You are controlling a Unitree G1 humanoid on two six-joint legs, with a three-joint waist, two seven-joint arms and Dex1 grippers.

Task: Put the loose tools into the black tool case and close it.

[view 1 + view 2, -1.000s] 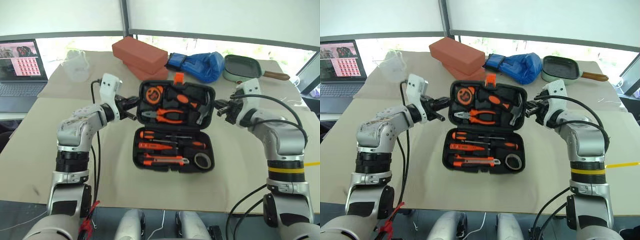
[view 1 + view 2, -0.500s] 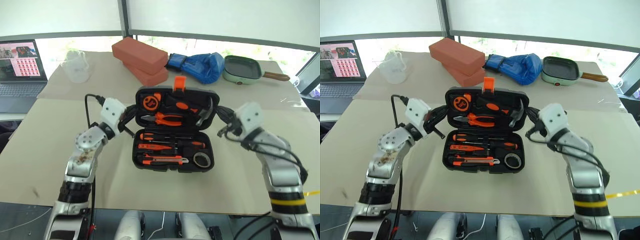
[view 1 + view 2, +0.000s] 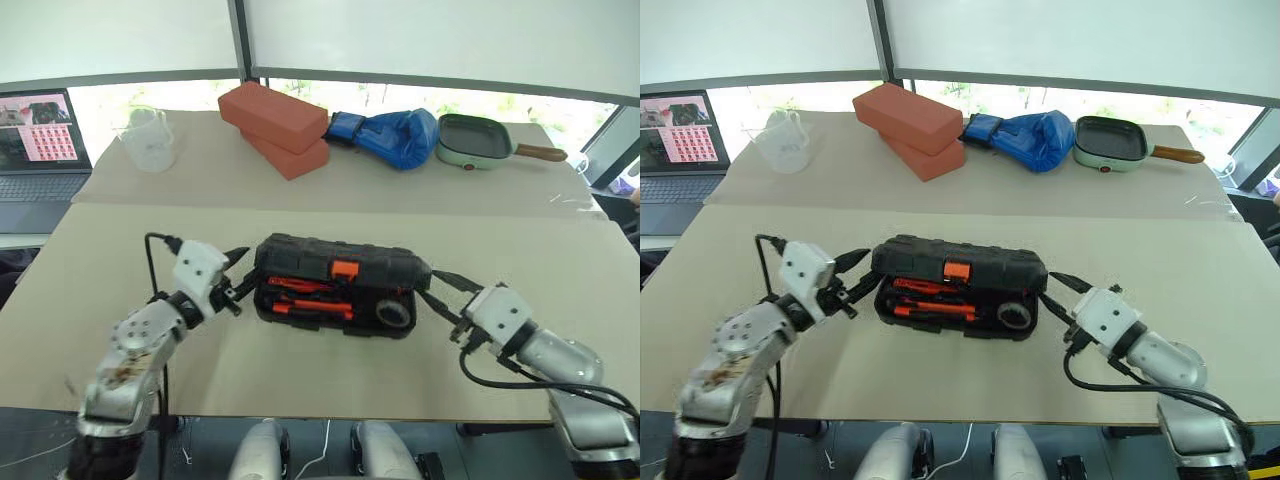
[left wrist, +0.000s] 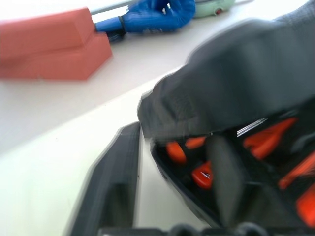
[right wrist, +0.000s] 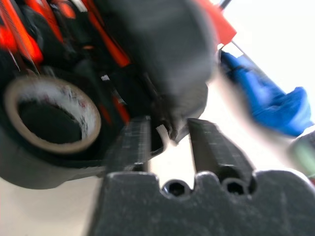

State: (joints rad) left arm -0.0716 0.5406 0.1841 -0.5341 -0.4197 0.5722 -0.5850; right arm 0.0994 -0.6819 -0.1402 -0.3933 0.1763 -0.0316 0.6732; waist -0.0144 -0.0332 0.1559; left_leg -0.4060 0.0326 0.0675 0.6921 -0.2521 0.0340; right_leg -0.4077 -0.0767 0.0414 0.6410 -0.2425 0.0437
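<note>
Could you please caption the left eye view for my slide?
Both grippers, left and right, flank the nearly closed black tool case.

Head pair looks down; wrist cameras close on black tool case (image 3: 335, 270).

Red bricks (image 3: 274, 124) stacked beside blue boxing glove (image 3: 385, 135); green pan (image 3: 476, 139), laptop (image 3: 38, 150), clear jug (image 3: 149, 138).

Black case (image 3: 340, 262), orange latch (image 3: 345, 269); red bricks (image 3: 275, 113).
</note>
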